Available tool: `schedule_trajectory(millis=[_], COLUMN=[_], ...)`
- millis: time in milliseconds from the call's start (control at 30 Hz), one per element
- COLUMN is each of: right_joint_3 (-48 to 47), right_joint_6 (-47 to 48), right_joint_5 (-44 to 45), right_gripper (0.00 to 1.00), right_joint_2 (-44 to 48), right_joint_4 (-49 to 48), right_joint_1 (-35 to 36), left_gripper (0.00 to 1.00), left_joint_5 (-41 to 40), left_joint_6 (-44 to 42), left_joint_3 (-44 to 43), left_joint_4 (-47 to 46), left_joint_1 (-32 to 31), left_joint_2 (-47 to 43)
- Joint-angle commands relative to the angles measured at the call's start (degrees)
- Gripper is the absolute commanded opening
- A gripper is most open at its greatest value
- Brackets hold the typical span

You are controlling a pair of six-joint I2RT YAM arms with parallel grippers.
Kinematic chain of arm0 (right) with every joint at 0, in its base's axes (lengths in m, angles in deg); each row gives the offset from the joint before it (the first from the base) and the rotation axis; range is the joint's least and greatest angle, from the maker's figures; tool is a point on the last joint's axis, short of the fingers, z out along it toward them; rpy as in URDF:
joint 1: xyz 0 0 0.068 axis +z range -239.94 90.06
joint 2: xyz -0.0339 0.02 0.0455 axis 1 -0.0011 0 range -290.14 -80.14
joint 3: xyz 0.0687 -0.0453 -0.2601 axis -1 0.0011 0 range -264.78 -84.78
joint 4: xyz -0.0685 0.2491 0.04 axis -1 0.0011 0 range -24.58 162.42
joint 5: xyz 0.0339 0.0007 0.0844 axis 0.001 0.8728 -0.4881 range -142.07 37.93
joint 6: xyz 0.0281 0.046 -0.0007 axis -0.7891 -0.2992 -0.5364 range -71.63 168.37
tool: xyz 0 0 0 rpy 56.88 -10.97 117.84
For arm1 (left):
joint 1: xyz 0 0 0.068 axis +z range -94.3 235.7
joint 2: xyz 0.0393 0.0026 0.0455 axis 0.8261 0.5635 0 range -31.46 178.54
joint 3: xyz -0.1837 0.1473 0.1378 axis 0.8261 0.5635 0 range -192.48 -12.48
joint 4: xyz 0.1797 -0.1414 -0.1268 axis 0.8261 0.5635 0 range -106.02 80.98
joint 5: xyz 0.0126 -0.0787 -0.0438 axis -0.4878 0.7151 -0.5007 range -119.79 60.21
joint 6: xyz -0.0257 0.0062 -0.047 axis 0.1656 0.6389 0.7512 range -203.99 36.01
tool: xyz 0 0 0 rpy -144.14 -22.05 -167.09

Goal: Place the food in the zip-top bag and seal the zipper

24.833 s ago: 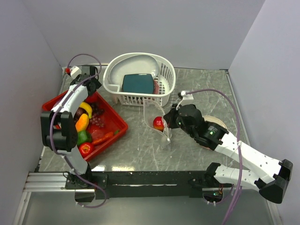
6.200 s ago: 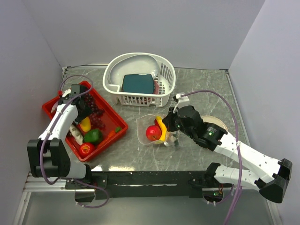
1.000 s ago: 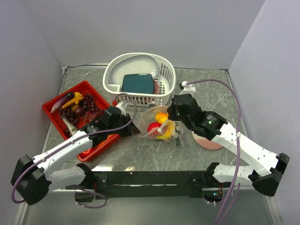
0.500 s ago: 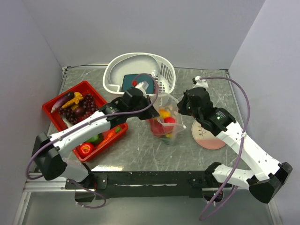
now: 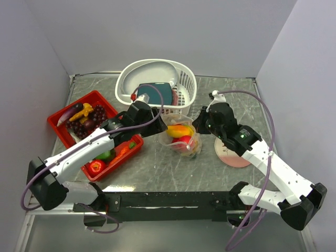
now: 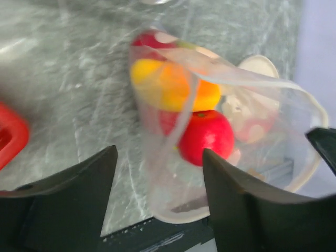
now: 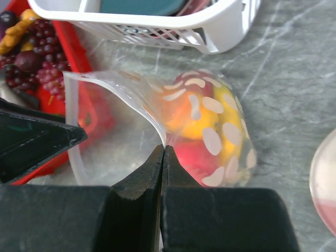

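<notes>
Left gripper (image 6: 158, 157): fingers spread wide and released, gripping nothing. The open edge of the bag lies between them; contact cannot be told.
Right gripper (image 7: 163, 149): fingers clenched together, pinching the rim of the bag on its right side.
Zip-top bag (image 5: 182, 137): at the middle of the table (image 5: 157, 168), between the two grippers, just right of the red tray (image 5: 134, 146) and near of the white basket (image 5: 156, 110). The mouth gapes toward the left.
Zipper (image 7: 137, 105): unsealed. The strip curves in an open loop from the pinched point out to the left.
Food in bag: a red tomato (image 6: 207, 136) on the near side, with a yellow-orange piece (image 6: 173, 92) touching it on the far side. Further pieces are blurred behind the spotted film.
Food in tray: purple grapes (image 5: 86, 125) at the far end; green pepper (image 5: 106, 155) and a second tomato (image 5: 95, 167) at the near end.
Surroundings: a teal block (image 5: 157, 94) sits in the basket. A pink plate (image 5: 231, 155) lies right of the bag, partly under the right arm.
</notes>
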Motion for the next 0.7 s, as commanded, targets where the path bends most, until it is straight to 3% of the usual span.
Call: schedule_trajectory(millis=[0, 67, 233, 400, 667], right_joint_3=[0.8, 1.2, 2.8, 3.3, 4.6], right_joint_6=[1.6, 1.8, 1.9, 2.3, 2.0], right_joint_5=[-4.1, -5.0, -6.8, -6.8, -9.2], right_gripper=[0.0, 0.0, 0.0, 0.0, 0.0], right_joint_2=[1.2, 1.0, 0.8, 0.0, -1.2], right_joint_4=[-5.7, -6.1, -7.4, -8.0, -9.3], right_joint_1=[-0.1, 0.0, 0.0, -0.1, -0.1], left_gripper=[0.75, 0.79, 0.8, 0.78, 0.79], left_joint_5=[-8.3, -10.6, -11.3, -11.3, -10.3], left_joint_6=[4.6, 7.7, 12.1, 15.2, 20.7], left_joint_3=[-2.4, -0.8, 6.2, 13.3, 13.5], left_joint_4=[9.9, 13.1, 21.6, 24.5, 27.5], left_joint_1=[2.5, 5.1, 20.8, 30.9, 35.5], left_joint_2=[-5.1, -8.4, -15.2, -15.1, -5.7])
